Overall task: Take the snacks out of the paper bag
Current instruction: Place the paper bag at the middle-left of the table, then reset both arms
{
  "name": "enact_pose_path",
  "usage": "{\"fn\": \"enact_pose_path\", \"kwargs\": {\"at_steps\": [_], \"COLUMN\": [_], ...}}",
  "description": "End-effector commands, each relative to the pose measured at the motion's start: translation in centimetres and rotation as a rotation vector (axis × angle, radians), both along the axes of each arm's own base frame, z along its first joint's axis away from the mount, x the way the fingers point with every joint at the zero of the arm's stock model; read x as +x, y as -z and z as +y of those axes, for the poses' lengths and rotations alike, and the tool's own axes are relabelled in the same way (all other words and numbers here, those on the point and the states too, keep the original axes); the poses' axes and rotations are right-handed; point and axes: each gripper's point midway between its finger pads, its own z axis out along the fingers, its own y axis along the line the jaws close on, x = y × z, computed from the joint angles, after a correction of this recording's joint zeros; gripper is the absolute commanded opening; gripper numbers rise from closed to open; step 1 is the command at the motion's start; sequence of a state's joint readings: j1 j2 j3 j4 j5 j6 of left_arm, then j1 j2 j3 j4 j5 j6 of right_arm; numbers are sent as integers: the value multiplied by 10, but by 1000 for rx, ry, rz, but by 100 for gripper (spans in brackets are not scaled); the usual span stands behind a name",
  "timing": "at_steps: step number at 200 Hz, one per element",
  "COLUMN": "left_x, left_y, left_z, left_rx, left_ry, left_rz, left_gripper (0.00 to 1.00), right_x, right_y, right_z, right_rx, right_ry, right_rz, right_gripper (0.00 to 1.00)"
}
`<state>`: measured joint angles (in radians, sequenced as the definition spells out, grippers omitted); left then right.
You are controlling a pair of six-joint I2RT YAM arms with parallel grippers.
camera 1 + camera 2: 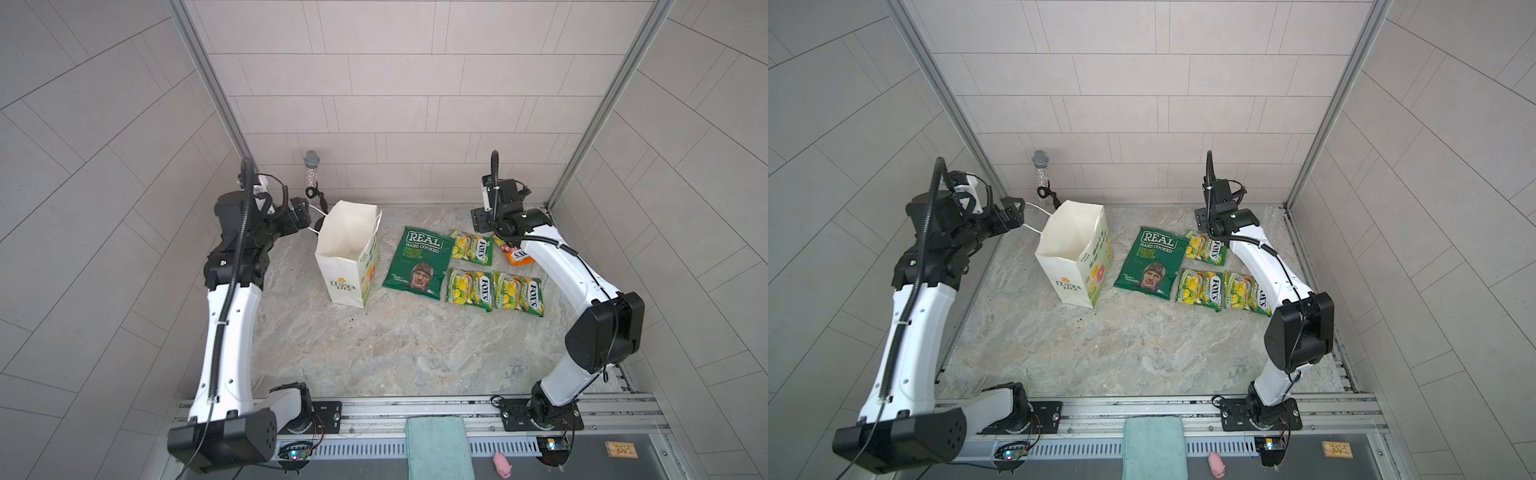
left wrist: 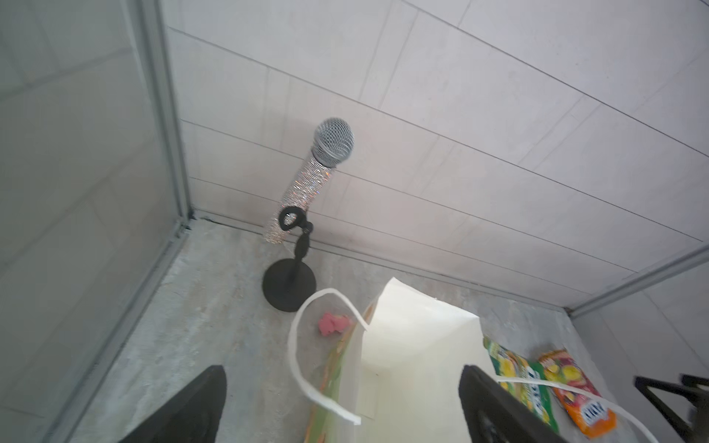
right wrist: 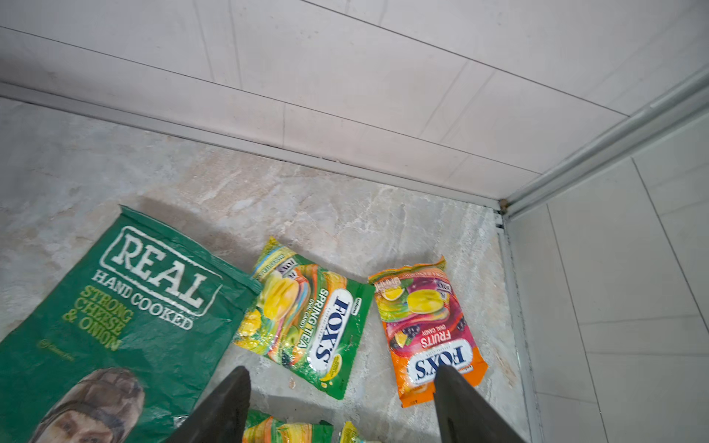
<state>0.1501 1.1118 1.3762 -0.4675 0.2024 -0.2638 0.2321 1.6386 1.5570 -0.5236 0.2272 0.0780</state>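
Snacks [image 1: 417, 262] look light and slippery, best pinched at a crimped seam; the bag [image 1: 345, 286] seems empty. Left pincer [image 2: 342, 368] and right pincer [image 3: 341, 369] both gape, holding nothing.

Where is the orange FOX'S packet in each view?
Top view: orange FOX'S packet, right of centre, partly under right arm.
Top view: right arm hides it.
Left wrist: packet at lower right.
Right wrist: packet right of centre, low.
Landmark: yellow-green FOX'S packet beside it.

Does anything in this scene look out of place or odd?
Yes. A small pink toy lies between the paper bag and the microphone stand, and a pink pig lies on the front ledge. Neither is a snack.
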Motion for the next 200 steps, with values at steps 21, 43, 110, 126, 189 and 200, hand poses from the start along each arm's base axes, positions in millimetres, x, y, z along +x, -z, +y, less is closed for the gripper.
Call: {"fn": "enact_pose_path", "kwargs": {"at_steps": [21, 43, 110, 126, 189, 200], "left_x": [-53, -63, -69, -71, -41, -34], "left_y": [12, 39, 160, 185, 256, 268], "left_z": [85, 100, 107, 108, 88, 82], "left_rx": [126, 133, -42, -55, 0, 11], "left_ry": [-531, -638, -771, -794, -586, -538], "left_rz": [-15, 44, 244, 267, 257, 275], "left_gripper": [100, 100, 100, 100, 100, 100], "right_x": [-23, -43, -106, -116, -134, -138], "right_y": [-14, -7, 42, 58, 116, 123], "right_z": [-61, -92, -156, -162, -166, -167], "right_rx": [-11, -34, -125, -138, -171, -189], "right_ry": [293, 418, 657, 689, 677, 674], "right_rz": [-148, -170, -149, -144, -135, -131], "right_gripper": [76, 76, 76, 76, 76, 76]}}
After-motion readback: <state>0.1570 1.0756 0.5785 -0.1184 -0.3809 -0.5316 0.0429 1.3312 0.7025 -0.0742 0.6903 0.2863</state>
